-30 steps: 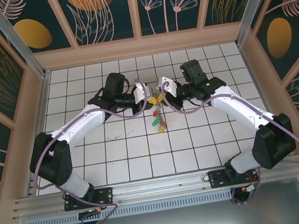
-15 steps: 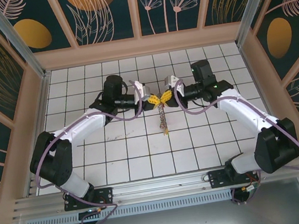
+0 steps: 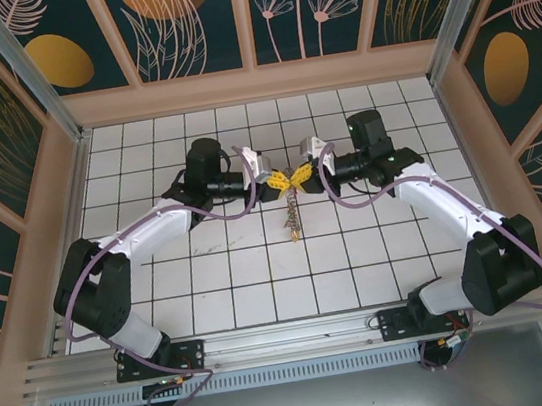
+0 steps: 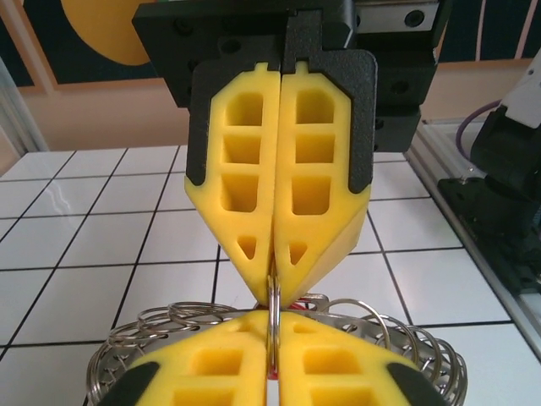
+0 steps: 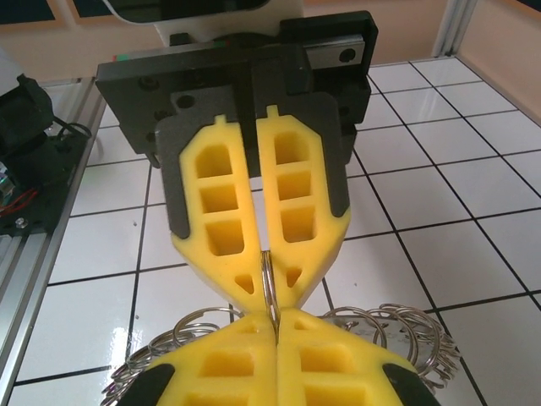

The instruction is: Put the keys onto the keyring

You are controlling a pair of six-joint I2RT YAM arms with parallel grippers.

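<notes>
Two claws are meeting tip to tip above the middle of the desk (image 3: 230, 269). The left claw (image 3: 283, 182) is slightly open and the right claw (image 3: 298, 175) is pinching tight on the keyring (image 3: 294, 215), which is dangling between them as a bunch of thin silvery wire loops. White tiles with dark grout lines are covering the desk, and teal walls (image 3: 185, 23) with gold and pink plant prints are boxing it in.

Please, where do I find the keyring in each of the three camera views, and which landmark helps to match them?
Top external: the keyring hangs at the centre, below where the yellow fingers meet.
Left wrist: the keyring runs along the bottom edge, with loops on both sides of the near fingers.
Right wrist: the keyring is also at the bottom edge, flanking the near fingers.
Shared landmark: the yellow fingers meeting tip to tip.
</notes>
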